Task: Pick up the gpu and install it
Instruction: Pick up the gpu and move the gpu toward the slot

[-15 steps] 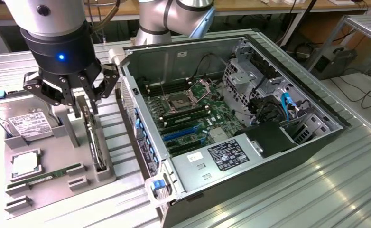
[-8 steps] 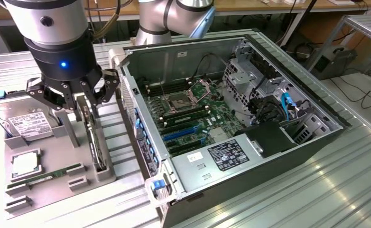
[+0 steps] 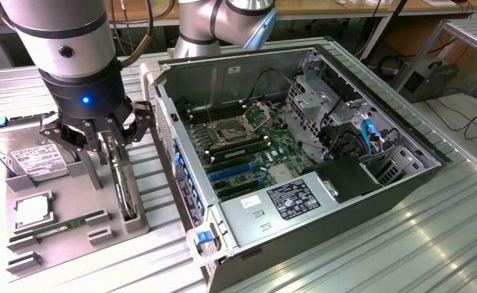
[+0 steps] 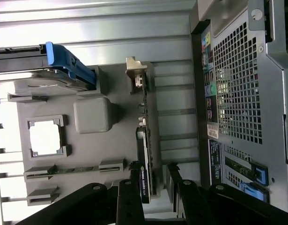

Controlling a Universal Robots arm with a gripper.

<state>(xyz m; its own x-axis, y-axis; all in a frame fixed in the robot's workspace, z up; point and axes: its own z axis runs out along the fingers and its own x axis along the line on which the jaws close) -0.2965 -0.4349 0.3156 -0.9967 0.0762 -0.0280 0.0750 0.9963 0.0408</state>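
The gpu [image 3: 123,183] stands on edge in a slot of the grey holder tray [image 3: 133,224]. The jaws are spread to either side of it, unclenched (a gap shows on one side). The tray lies on a ribbed metal counter [image 3: 401,244] and also holds a hard drive [image 3: 35,160], a processor [image 3: 31,209] and a memory stick [image 3: 60,229]. Just beside it, the open computer case [image 3: 401,141] shows its motherboard [image 3: 238,146]. Bare counter lies at the exterior view's right.

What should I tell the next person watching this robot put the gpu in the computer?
The gripper is open, low, with a finger on either side of the gpu.
The gpu stands on edge in the grey holder, at the exterior view's left of the open computer case.
Done: gripper lined up on the card.
Left: gripping it, lifting it out and fitting it in the case.
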